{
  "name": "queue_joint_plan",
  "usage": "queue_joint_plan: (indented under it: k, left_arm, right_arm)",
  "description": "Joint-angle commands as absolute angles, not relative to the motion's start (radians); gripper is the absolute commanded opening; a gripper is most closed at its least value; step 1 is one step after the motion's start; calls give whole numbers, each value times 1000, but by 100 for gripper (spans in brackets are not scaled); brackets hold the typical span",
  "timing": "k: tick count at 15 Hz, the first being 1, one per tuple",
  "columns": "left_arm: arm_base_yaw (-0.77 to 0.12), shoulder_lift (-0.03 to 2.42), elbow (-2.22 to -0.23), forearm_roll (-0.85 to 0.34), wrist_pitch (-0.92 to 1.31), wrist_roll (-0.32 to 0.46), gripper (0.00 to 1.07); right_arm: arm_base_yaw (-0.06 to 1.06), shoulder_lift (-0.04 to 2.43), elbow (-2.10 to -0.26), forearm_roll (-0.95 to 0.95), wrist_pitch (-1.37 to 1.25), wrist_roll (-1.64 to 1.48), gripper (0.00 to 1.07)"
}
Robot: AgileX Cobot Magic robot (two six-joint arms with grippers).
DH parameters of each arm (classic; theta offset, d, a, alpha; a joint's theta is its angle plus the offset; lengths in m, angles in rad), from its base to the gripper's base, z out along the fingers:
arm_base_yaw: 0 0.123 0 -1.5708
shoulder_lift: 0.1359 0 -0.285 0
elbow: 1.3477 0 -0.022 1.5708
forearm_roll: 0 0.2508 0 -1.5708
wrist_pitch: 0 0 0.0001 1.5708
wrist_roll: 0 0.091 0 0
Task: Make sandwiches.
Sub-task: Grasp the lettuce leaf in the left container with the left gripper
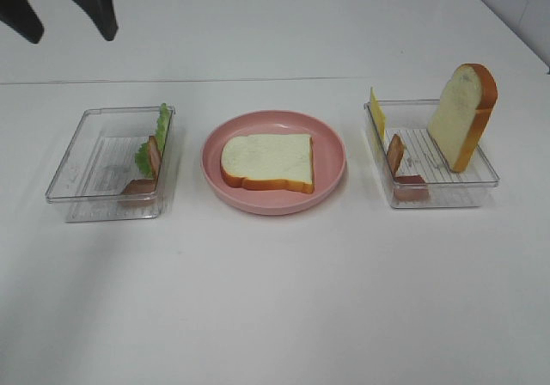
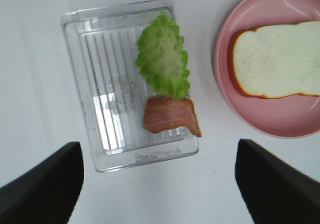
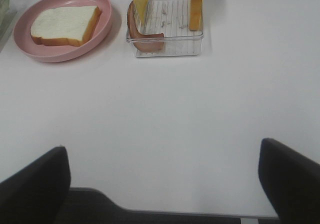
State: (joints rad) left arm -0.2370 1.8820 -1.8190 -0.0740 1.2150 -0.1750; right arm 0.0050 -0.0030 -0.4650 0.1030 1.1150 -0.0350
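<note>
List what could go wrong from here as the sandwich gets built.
1. The lettuce leaf touches the bacon strip in the left tray; the left gripper may drag both.
2. The upright bread slice leans in the right tray and may topple when gripped.

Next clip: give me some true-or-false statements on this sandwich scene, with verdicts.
1. A bread slice lies flat on the pink plate. True.
2. The lettuce leaf lies on that slice. False: it is in the left clear tray, next to a bacon strip.
3. A second bread slice leans upright in the right clear tray. True.
4. The right gripper holds the cheese. False: it is open and empty; the cheese stands in the right clear tray.
</note>
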Motion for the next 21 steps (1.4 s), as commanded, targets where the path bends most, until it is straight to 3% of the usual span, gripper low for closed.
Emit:
queue_joint_plan:
  k: [1, 6, 11, 18, 21]
  left_arm:
    - [-179, 1804, -1730, -69, 1302, -168, 76]
    - [-161, 1797, -1711, -130, 1206, -168, 76]
    - [-161, 1949, -1711, -231, 1172, -163, 76]
    - [-164, 2073, -1749, -250, 1084, -166, 76]
    - [-175, 2181, -1877, -249, 1112, -190, 76]
  right_arm:
    - [-2, -28, -461, 99, 1118, -26, 98]
    - [-2, -28, -461, 99, 1118, -26, 98]
    - [-2, -28, -461, 99, 1118, -26, 98]
    - [-2, -28, -461, 99, 1118, -26, 98]
    - [-2, -28, -461, 99, 1118, -26, 98]
